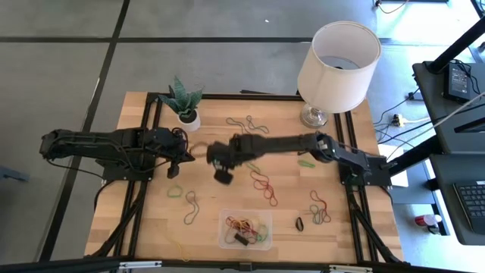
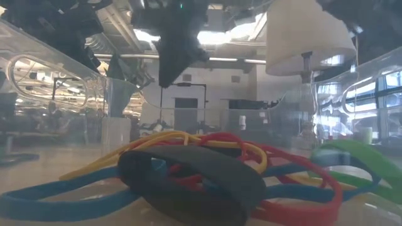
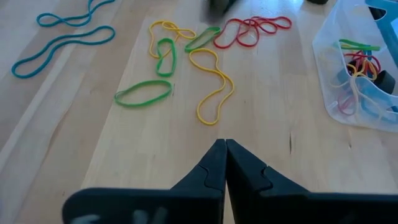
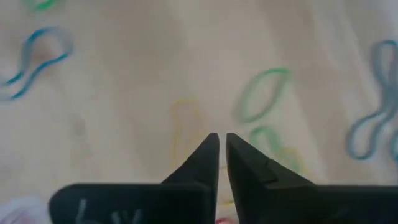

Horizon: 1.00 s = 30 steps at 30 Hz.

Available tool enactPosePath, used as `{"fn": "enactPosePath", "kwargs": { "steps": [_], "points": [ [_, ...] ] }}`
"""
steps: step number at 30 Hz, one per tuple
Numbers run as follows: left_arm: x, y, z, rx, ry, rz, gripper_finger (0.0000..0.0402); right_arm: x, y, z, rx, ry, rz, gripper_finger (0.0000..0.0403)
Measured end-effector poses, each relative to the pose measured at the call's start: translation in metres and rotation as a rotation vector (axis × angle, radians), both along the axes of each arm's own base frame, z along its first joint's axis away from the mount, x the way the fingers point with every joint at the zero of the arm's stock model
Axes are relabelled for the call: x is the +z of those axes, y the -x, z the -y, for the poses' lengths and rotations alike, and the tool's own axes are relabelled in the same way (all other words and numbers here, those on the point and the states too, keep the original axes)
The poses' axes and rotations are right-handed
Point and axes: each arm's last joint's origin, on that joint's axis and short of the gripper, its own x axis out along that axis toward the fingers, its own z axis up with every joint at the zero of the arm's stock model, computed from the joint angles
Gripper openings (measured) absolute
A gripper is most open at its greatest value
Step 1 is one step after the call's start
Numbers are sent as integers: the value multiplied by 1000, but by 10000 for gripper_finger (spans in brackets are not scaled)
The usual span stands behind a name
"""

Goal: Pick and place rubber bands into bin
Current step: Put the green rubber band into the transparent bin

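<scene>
Rubber bands (image 1: 264, 184) lie all over our tabletop (image 1: 356, 227), and some sit in the bin (image 1: 224, 239) at its near edge. Our right fingers (image 4: 222, 149) hang almost closed and hold nothing. Our left fingers (image 3: 224, 163) are closed.

Count taken from the high view. Arms: two. Grippers: two, the left gripper (image 1: 184, 158) and the right gripper (image 1: 221, 175). Bin (image 1: 224, 234): one, at 6 o'clock on the table (image 1: 341, 235). Lamp (image 1: 337, 57): one, at 1 o'clock. Potted plant (image 1: 183, 100): one, at 11 o'clock. Rubber bands (image 1: 264, 184): many (tangled clusters, exact number cannot be told), loose on the table and in the bin.
</scene>
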Motion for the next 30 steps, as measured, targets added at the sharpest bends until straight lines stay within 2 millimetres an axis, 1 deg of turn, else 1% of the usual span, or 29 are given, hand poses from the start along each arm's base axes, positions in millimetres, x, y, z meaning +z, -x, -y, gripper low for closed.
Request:
{"fn": "enactPosePath", "kwargs": {
  "steps": [2,5,8,11,13,16,20,22,26,30],
  "points": [
    [0,0,0,2,-2,0,5,-1,-1,20,-47,-2,1,47],
    [0,0,0,6,-5,-1,4,-11,-4,44,-97,-3,-2,64],
    [0,0,0,9,-7,-1,2,-24,-8,59,-153,-16,42,84],
    [0,0,0,4,-13,-1,2,-35,-8,69,-191,-27,42,103],
    [0,0,0,0,-20,0,5,-46,-12,71,-188,-46,86,115],
    [0,0,-1,8,-29,-1,5,-66,-12,72,-181,-64,74,131],
    [0,0,-1,23,-42,-3,1,-86,-11,71,-203,-75,101,144],
    [0,0,-1,27,-45,-3,2,-99,-8,72,-214,-79,81,146],
    [0,0,-1,28,-45,-3,5,-118,-4,71,-237,-87,96,147],
    [0,0,-1,27,-45,-3,3,-126,1,71,-253,-80,89,136]
  ]
}}
